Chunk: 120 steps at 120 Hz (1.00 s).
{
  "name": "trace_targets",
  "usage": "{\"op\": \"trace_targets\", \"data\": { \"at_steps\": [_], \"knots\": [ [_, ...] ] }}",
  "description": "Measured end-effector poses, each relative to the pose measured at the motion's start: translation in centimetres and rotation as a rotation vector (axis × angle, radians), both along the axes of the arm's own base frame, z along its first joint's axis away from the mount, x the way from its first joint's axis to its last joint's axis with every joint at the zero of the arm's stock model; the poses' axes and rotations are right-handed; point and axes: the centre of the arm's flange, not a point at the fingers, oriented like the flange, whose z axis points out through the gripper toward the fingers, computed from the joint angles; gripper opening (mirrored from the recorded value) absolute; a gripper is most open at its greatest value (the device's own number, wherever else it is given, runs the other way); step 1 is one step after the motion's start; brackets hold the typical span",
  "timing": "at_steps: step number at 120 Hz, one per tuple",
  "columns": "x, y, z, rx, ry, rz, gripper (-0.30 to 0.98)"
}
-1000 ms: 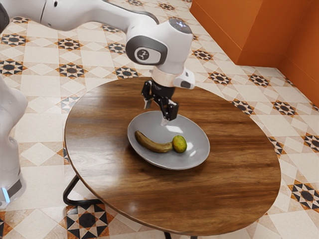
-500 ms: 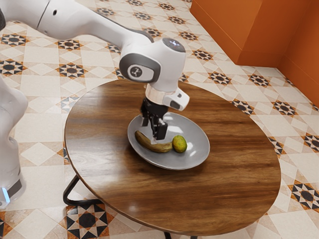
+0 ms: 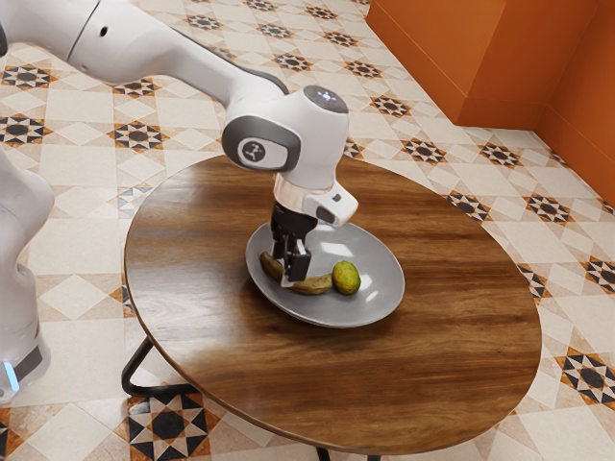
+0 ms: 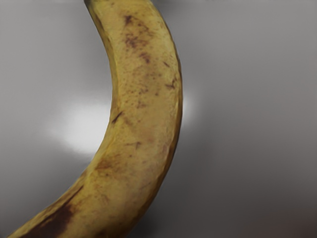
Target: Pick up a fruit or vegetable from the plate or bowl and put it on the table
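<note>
In the exterior view my gripper (image 3: 283, 270) is low over the plate (image 3: 370, 307), pointing down at the middle of the banana (image 3: 311, 285). Its fingers stand apart and hide part of the fruit; contact with it cannot be made out. One end of the banana shows on the exterior view's left of the fingers, the other reaches to the green-yellow fruit (image 3: 346, 278). From the wrist view, the curved, brown-spotted banana (image 4: 143, 104) lies under my hand on the grey plate (image 4: 247, 119).
The plate stands on a round wooden table (image 3: 452, 346). Bare wood surrounds it, broadest toward the exterior view's right and lower edge. An orange wall (image 3: 461, 58) rises beyond the tiled floor.
My hand has come down from above the plate's far side toward the exterior view's left and near side, turning as it went, and is now at the banana. Both fruits have stayed put.
</note>
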Motion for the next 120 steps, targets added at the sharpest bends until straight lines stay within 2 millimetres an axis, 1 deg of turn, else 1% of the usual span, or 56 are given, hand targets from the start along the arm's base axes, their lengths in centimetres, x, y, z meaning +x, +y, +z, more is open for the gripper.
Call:
{"op": "trace_targets", "data": {
  "at_steps": [29, 43, 53, 87, 99, 120],
  "knots": [
    [-0.2, 0.7, -0.4, -0.003, -0.009, -0.019, 0.51],
    [0.1, 1.9, -0.2, 0.003, -0.017, -0.011, 0.50],
    [0.3, 2.3, -0.2, 0.014, -0.024, -0.017, 0.50],
    [1.6, 2.7, -1.3, 0.033, -0.040, -0.048, 0.50],
    [2.3, 2.6, -1.2, 0.036, -0.053, -0.060, 0.50],
    [2.8, 2.6, -1.2, 0.036, -0.067, -0.078, 0.50]
  ]
}}
